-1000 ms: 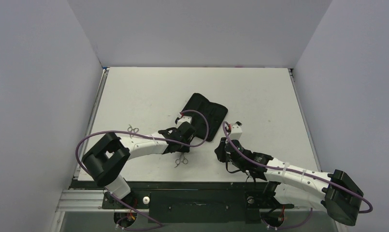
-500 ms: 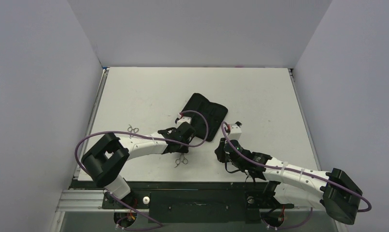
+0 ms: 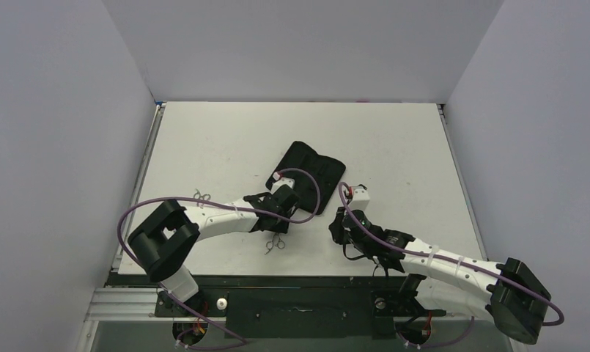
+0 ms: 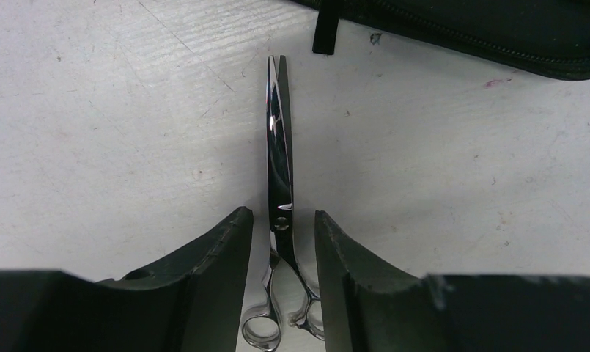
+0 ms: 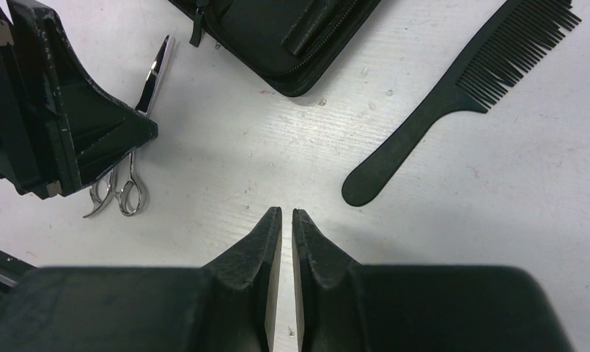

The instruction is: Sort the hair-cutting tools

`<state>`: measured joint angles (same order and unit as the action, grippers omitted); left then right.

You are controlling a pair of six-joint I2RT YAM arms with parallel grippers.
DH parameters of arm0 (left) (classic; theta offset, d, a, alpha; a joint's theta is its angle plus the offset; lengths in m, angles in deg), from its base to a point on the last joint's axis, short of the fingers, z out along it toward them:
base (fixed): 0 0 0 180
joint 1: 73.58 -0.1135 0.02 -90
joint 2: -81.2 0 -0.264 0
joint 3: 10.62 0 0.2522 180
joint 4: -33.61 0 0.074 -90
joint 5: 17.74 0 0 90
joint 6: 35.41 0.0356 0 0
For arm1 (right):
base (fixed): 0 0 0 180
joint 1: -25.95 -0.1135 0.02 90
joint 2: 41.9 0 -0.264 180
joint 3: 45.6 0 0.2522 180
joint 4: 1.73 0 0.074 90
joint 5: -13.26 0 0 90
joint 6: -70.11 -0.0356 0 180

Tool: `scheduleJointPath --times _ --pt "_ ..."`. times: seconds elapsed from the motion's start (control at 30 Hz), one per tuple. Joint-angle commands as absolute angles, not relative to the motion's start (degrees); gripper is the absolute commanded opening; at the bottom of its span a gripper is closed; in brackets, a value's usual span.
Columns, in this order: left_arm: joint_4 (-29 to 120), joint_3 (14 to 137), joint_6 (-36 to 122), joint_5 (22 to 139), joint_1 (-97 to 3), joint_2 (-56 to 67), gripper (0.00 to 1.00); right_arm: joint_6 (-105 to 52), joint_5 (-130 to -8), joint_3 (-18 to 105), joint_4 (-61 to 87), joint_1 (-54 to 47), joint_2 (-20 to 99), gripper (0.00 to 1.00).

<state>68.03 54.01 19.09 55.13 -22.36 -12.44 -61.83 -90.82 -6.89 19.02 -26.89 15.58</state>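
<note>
We see the left gripper [image 4: 283,216] spread, a finger on either side of the silver scissors [image 4: 279,147], which lie flat on the white table [image 4: 94,110] with their blades pointing at the black case [image 4: 497,29]. Further right, the right gripper [image 5: 286,213] is pressed almost together and empty, with the black comb [image 5: 453,95] lying on the table near it

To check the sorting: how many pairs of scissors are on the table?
2. One pair lies between the left gripper's open jaws; the other pair lies near the table's left edge. More may be hidden.
</note>
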Motion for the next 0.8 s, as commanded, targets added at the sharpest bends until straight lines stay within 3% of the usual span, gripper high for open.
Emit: scheduleJointPath --times 0.0,0.33,0.53,0.77 --pt "73.0 55.6 19.8 55.3 -21.0 -14.4 0.33 -60.7 -92.1 -5.2 18.6 -26.0 14.3 0.08" --pt "73.6 56.5 19.8 54.8 -20.5 -16.1 0.0 -59.9 -91.9 -4.7 19.7 -23.9 12.6 0.08" --pt "75.9 56.9 19.2 52.6 -20.4 -11.1 0.0 -60.7 -92.4 -4.6 19.9 -21.8 10.7 0.1" --pt "79.9 57.0 19.1 52.0 -20.3 -0.1 0.0 -62.9 -88.3 -1.8 16.8 -15.8 15.4 0.36"
